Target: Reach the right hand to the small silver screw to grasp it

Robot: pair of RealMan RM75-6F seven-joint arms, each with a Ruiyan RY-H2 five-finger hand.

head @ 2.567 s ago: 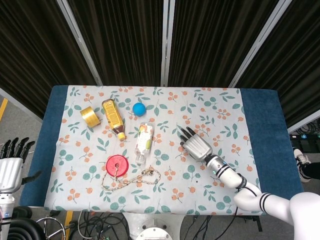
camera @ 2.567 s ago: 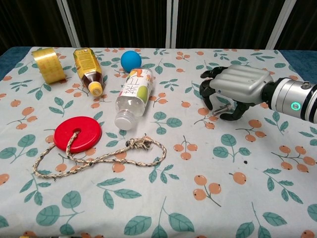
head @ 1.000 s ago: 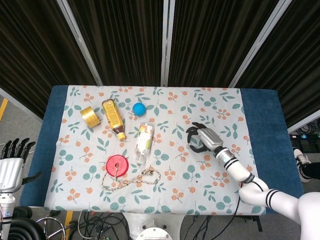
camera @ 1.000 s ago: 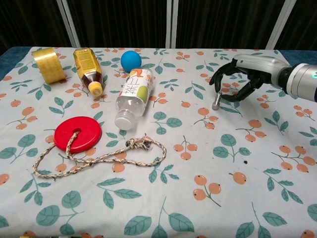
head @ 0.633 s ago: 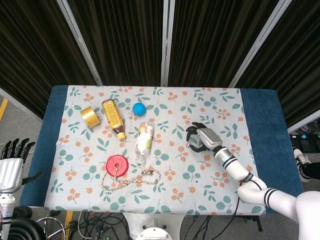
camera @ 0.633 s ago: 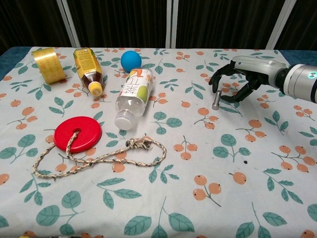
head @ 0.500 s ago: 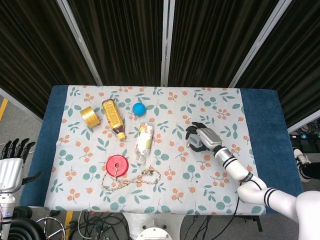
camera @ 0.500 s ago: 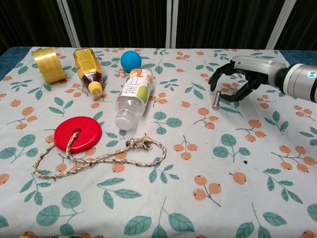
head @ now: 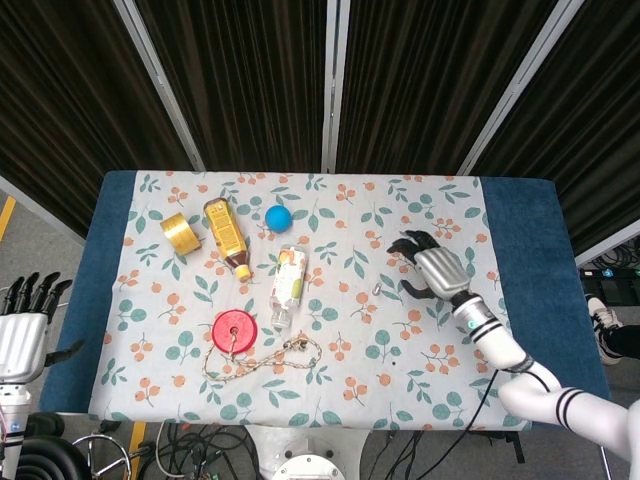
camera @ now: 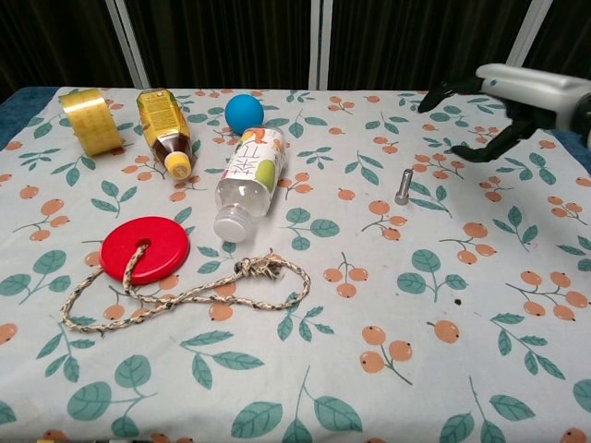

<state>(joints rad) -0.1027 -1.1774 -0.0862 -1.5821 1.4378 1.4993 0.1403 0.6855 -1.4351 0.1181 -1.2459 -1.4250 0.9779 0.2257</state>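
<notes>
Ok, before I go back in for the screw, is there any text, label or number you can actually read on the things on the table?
None reads clearly.
Clear bottle: its label has dark marks in the chest view, too blurred to read.
Amber bottle: yellow label with print, too small to read.
Yellow tape roll: faint pattern, no legible words.
Screw, red disc, blue ball: no text visible.

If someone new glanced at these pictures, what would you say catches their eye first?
Probably the right hand, raised with fingers spread above the floral tablecloth at the right. The small silver screw lies alone on the cloth to its left, untouched. On the left side, a red disc tied to a looped rope and a blue ball stand out by colour.
</notes>
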